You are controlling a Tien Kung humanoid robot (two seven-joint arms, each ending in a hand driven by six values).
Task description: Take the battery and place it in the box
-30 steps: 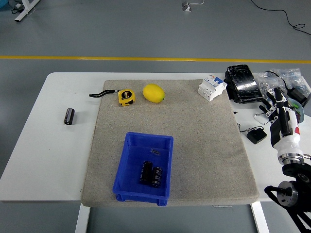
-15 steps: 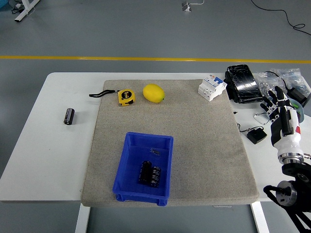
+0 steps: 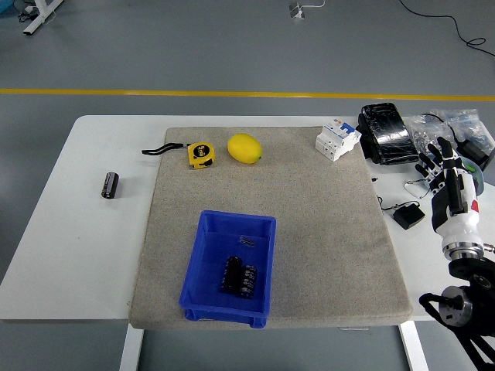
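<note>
**A:** What's changing on your end?

**B:** Very little. Nearest me, the blue box (image 3: pixel 229 269) is sitting at the front of the grey mat (image 3: pixel 325 232), and two black batteries (image 3: pixel 240 278) are already lying side by side in it. They've shifted slightly to the left between frames.

**A:** And the hand?

**B:** I'm watching the right hand (image 3: pixel 446 184) at the right edge of the table (image 3: pixel 77 255). Over the last second its fingers are fanning out a touch and it's lifting slightly. It's spread and holding nothing, hovering over the clutter there, just beside a small black adapter (image 3: pixel 407 216). The left hand isn't showing.

**A:** So is anything left to pick?

**B:** I'm judging yes. One more battery (image 3: pixel 110 185) is lying alone on the bare table left of the mat, well apart from the box and on the far side from my working hand. That's a long reach across.

**A:** Farther back?

**B:** A yellow tape measure (image 3: pixel 201 154) and a lemon (image 3: pixel 244 148) are resting near the mat's far edge, a white circuit breaker (image 3: pixel 338 138) at its far right corner. None of those are moving.
</note>
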